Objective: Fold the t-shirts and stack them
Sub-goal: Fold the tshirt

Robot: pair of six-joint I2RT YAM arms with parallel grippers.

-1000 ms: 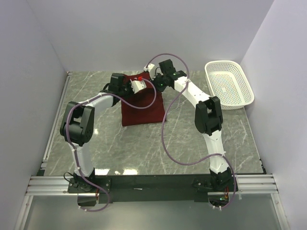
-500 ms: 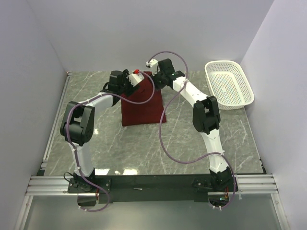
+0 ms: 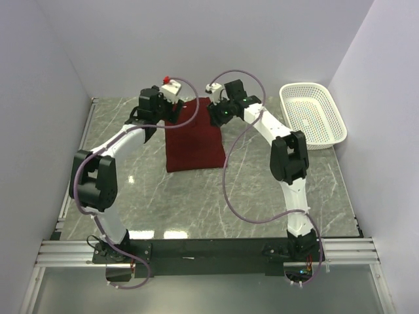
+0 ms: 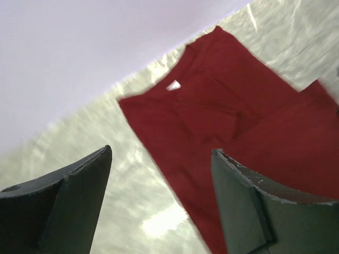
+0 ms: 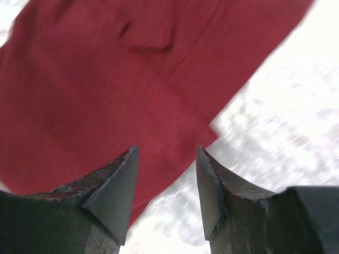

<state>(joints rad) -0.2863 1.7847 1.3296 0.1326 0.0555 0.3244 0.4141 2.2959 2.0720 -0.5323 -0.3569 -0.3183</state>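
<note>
While both pairs of fingers stand apart with nothing between them, we see the left gripper [image 4: 159, 159] spread wide in its wrist view, its dark fingers [image 4: 79, 185] rising from the lower corners of the frame over pale marble and the shirt's edge. We find the right gripper [image 5: 167, 153] open too, with a narrower gap, its tips at the bottom of the frame above the shirt's [image 5: 95, 79] border, where red cloth meets the table. Neither gripper touches the cloth as far as we can tell. Beyond the left fingers, the shirt [image 4: 222, 116] fills the centre and right of the frame, lying flat with its neckline toward the upper middle and a small white label [image 4: 173, 85] just inside it; a folded layer overlaps at the right. From above, we see the shirt [image 3: 195, 140] as a tall maroon rectangle in the upper middle of the table [image 3: 196, 203], its far end between the two wrists. Both arms arc up from the bottom of that frame, trailing purple cables. We note a white basket [image 3: 305, 86] at the upper right, well apart from the shirt.
</note>
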